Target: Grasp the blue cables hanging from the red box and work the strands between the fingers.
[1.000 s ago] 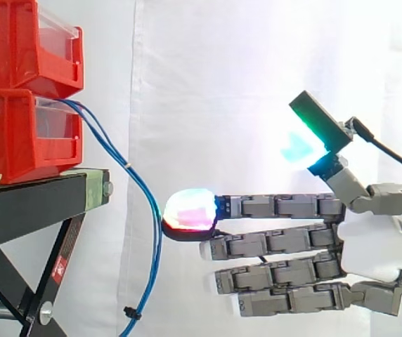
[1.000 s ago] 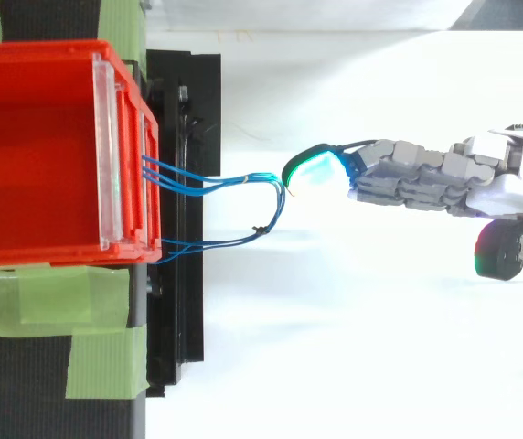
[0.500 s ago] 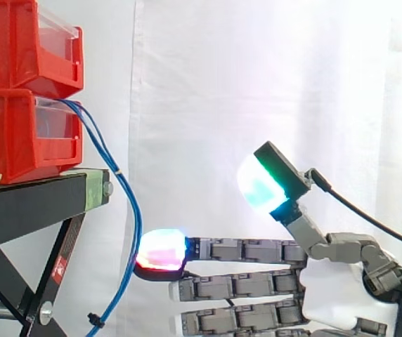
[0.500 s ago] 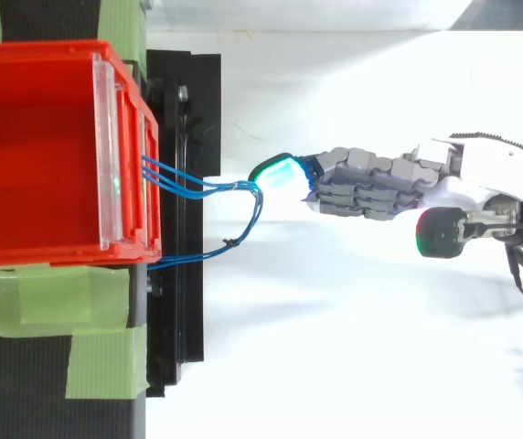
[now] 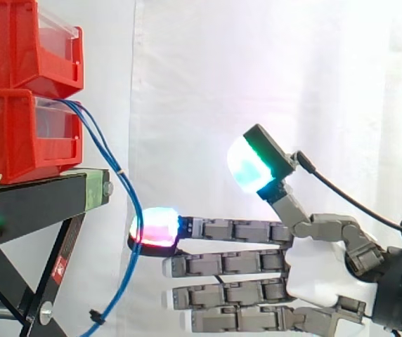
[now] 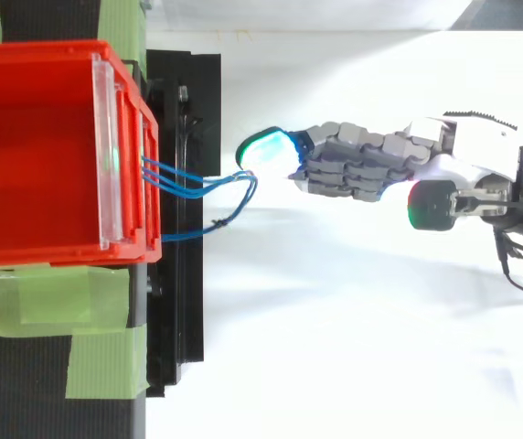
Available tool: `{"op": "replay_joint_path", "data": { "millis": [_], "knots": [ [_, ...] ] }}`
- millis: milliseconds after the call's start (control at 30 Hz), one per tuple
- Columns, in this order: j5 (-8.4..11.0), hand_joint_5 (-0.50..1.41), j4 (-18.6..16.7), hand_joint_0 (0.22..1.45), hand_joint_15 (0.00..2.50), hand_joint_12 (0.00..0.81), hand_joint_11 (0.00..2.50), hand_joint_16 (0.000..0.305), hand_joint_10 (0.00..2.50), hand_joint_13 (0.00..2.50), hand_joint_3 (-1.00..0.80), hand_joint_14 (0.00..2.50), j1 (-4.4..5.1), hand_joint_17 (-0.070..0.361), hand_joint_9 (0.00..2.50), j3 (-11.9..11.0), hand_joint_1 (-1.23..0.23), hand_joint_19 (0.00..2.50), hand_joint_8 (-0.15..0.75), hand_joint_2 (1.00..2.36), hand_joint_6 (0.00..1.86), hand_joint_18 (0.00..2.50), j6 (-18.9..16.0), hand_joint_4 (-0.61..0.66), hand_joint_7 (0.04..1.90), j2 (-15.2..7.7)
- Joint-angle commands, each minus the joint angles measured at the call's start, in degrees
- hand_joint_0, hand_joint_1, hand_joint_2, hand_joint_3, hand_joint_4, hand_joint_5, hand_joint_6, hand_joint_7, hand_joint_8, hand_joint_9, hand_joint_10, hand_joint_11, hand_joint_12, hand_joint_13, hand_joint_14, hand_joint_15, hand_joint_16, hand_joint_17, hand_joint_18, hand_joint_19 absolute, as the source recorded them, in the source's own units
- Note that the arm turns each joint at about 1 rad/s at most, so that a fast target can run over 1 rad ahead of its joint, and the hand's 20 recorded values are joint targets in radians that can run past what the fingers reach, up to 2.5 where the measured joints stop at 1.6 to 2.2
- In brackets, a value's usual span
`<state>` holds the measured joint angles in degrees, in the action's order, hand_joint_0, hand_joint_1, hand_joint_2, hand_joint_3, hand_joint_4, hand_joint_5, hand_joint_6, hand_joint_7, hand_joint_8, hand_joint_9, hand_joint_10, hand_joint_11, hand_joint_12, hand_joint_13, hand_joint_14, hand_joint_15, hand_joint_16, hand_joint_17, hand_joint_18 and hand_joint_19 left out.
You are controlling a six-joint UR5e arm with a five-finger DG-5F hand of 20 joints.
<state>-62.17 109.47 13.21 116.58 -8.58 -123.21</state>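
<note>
The hand (image 5: 315, 275) reaches in flat, fingers straight and stacked close, thumb lifted clear, one glowing fingertip (image 5: 156, 227) touching the blue cables (image 5: 119, 173) hanging from the lower red bin (image 5: 15, 137). If pushed further, the strands may swing away ungrasped or snag the stand (image 5: 43, 200) edge just behind. Open room lies below and back toward the curtain (image 5: 271, 70).

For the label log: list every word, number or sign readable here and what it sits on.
Red sticker on the black stand's leg: white marks, too small to read.
Red bins, blue cables, hand: no text to be seen.
</note>
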Motion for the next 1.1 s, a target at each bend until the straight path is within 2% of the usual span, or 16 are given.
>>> {"op": "replay_joint_path", "data": {
  "millis": [0, 200, 333, 567, 767, 800, 867, 1067],
  "knots": [
    [-0.15, -0.45, 0.30, 0.66, 0.13, 0.398, 0.00, 0.081, 0.00, 0.00, -1.00, 0.00, -0.55, 0.183, 0.00, -0.74, -0.48, 0.01, 0.269, 1.00, 0.01, 0.00, 0.05, 0.11, 0.70, -0.01],
    [-1.38, -0.45, 0.65, 0.66, 0.14, 0.399, 0.00, 0.081, 0.00, 0.00, -1.00, 0.00, -1.43, 0.182, 0.00, -0.92, -0.48, 0.02, 0.270, 1.00, 0.01, 0.00, -0.12, 0.12, 0.71, -0.01],
    [-1.73, -0.44, 0.65, 0.66, 0.14, 0.399, 0.02, 0.081, 0.00, 0.00, -1.00, 0.00, -1.61, 0.182, 0.00, -0.92, -0.48, 0.01, 0.271, 1.00, 0.01, 0.00, 0.05, 0.12, 0.71, -0.01],
    [-2.35, -0.44, 0.83, 0.66, 0.14, 0.402, 0.05, 0.081, 0.00, 0.00, -1.00, 0.00, -1.61, 0.183, 0.00, -1.62, -0.47, 0.02, 0.291, 1.00, 0.01, 0.00, 0.23, 0.12, 0.71, -0.01],
    [-2.35, -0.43, 1.36, 0.66, 0.14, 0.406, 0.07, 0.082, 0.00, 0.00, -1.00, 0.00, -1.61, 0.184, 0.00, -3.21, -0.47, 0.03, 0.299, 1.00, 0.01, 0.00, 1.99, 0.13, 0.71, -0.01],
    [-2.35, -0.43, 1.62, 0.66, 0.15, 0.407, 0.07, 0.082, 0.00, 0.00, -1.00, 0.00, -1.61, 0.184, 0.00, -4.17, -0.48, 0.02, 0.299, 1.00, 0.01, 0.00, 3.22, 0.13, 0.71, -0.10],
    [-2.35, -0.43, 2.06, 0.66, 0.15, 0.408, 0.07, 0.082, 0.00, 0.00, -1.00, 0.00, -1.61, 0.184, 0.00, -4.70, -0.47, 0.02, 0.303, 1.00, 0.01, 0.00, 4.19, 0.13, 0.71, -0.01],
    [-2.26, -0.42, 2.24, 0.66, 0.15, 0.415, 0.12, 0.082, 0.00, 0.00, -1.00, 0.00, -1.25, 0.185, 0.00, -5.05, -0.47, 0.04, 0.315, 1.00, 0.01, 0.00, 5.24, 0.14, 0.71, -0.10]
  ]
}}
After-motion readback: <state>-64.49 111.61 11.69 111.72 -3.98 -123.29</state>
